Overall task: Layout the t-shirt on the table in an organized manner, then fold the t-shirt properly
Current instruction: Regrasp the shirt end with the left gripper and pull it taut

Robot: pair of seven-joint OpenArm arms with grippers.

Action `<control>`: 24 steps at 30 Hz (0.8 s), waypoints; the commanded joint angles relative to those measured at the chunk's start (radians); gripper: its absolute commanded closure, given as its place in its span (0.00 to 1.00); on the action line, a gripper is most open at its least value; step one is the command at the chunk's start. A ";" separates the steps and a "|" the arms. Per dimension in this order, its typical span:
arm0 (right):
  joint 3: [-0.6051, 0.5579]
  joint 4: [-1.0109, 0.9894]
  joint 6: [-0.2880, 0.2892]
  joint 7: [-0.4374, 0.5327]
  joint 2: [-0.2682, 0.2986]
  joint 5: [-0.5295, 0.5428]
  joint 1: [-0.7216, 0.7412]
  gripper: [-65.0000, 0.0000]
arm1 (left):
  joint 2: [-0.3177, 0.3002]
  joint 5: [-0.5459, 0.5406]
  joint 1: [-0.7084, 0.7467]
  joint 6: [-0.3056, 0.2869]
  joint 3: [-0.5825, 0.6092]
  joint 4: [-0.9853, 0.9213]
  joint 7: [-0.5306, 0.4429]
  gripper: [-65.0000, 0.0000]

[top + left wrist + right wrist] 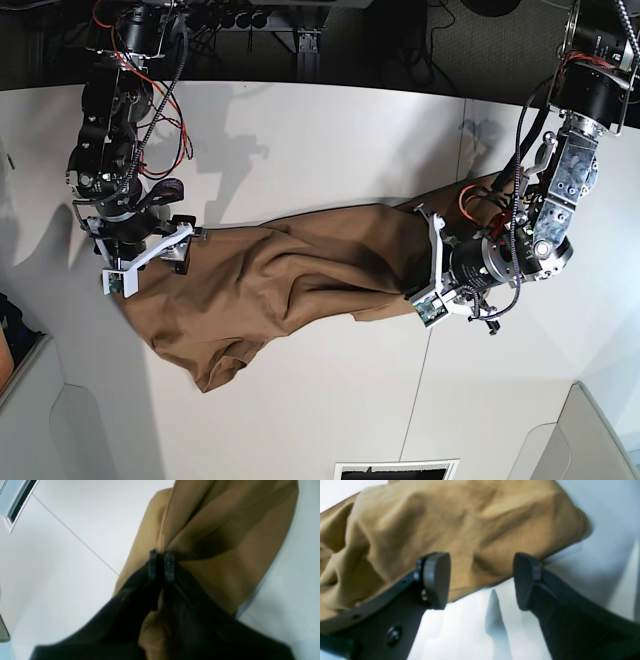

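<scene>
Only t-shirt in left tool

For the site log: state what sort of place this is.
Likely a robotics lab bench: a large white table, two arms with exposed wiring, left gripper and right gripper working a tan t-shirt.

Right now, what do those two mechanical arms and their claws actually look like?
Both arms are black and bare silver metal, with exposed red and black cables looped along them. The right gripper has two dark, rounded, paddle-like fingers. The left gripper has narrow black fingertips. White brackets sit near each wrist.
</scene>
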 commanded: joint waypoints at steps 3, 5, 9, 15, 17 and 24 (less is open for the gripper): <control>0.001 0.019 0.001 0.026 0.000 0.008 0.018 0.40 | -0.011 -0.006 -0.075 0.005 -0.010 0.016 -0.020 1.00; 0.001 0.019 0.001 0.025 0.000 0.008 0.016 0.40 | -0.011 0.000 -0.105 0.016 -0.010 0.015 -0.035 1.00; 0.001 0.018 0.001 0.023 0.000 0.008 0.016 0.40 | -0.011 0.044 -0.165 0.083 -0.010 -0.026 -0.096 1.00; 0.001 0.019 0.001 0.018 0.000 0.008 0.016 0.40 | 0.039 0.080 -0.272 0.082 -0.010 -0.236 -0.239 0.77; 0.001 0.018 0.001 0.018 0.000 0.008 0.016 0.40 | 0.061 0.084 -0.312 0.082 -0.010 -0.305 -0.316 0.55; 0.001 0.018 -0.014 0.010 0.000 0.008 0.016 0.40 | 0.111 0.079 -0.402 0.082 -0.010 -0.437 -0.321 0.41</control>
